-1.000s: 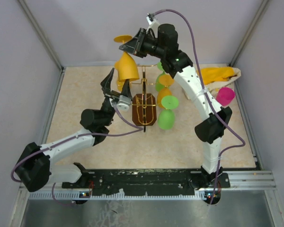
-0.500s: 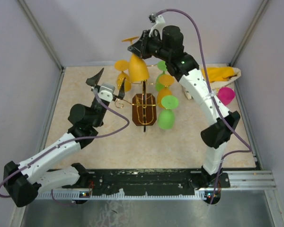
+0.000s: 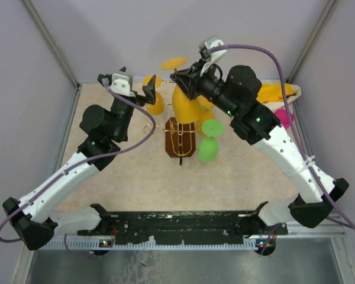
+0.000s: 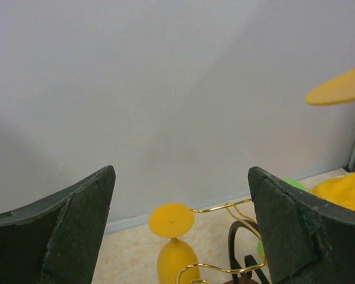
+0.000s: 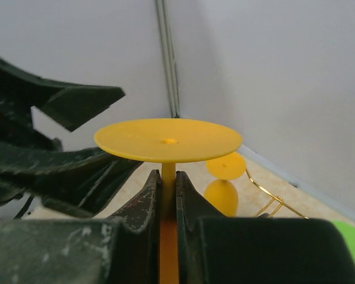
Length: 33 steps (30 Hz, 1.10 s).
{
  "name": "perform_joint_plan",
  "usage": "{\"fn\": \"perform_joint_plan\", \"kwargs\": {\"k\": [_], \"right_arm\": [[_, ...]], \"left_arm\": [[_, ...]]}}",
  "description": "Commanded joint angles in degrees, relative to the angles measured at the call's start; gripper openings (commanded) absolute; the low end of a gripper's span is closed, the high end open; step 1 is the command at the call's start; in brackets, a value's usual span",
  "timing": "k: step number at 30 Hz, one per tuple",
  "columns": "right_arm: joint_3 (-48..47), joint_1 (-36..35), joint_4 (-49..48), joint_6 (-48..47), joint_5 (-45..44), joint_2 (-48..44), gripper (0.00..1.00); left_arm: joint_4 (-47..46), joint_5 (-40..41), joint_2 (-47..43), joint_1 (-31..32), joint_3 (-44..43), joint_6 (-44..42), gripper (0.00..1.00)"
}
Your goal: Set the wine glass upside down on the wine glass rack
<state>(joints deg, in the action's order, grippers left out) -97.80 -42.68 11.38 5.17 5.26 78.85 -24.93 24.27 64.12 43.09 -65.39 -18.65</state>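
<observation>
Wine glass (image 3: 187, 106) inverted, stem pinched in right claw (image 5: 168, 177) by rack (image 3: 180, 137) holding green glass (image 3: 208, 149); left claw (image 4: 180, 171) wide.

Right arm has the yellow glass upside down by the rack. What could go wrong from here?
1. The right gripper pinches only the thin stem of the yellow glass, so it could twist or slip on the way down.
2. The rack holds other glasses close by, such as the green glass. The bowl could knock one off.
3. The open left gripper sits near the rack's left side and might snag a wire arm.
</observation>
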Motion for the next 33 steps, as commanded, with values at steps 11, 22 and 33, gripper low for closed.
{"fn": "perform_joint_plan", "kwargs": {"k": [11,22,33], "right_arm": [[18.6,-12.9,-4.4,-2.6,-22.0,-12.0,0.0],[34.6,-20.5,-17.6,-5.1,-30.9,-17.8,0.0],[50.5,-22.6,-45.5,-11.3,-34.7,-16.5,0.0]], "left_arm": [[12.0,-17.3,-0.7,-8.9,-3.7,11.6,0.98],[15.6,-21.3,0.2,-15.3,-3.7,13.9,0.98],[16.4,-32.5,6.5,-19.8,-5.0,14.8,0.98]]}}
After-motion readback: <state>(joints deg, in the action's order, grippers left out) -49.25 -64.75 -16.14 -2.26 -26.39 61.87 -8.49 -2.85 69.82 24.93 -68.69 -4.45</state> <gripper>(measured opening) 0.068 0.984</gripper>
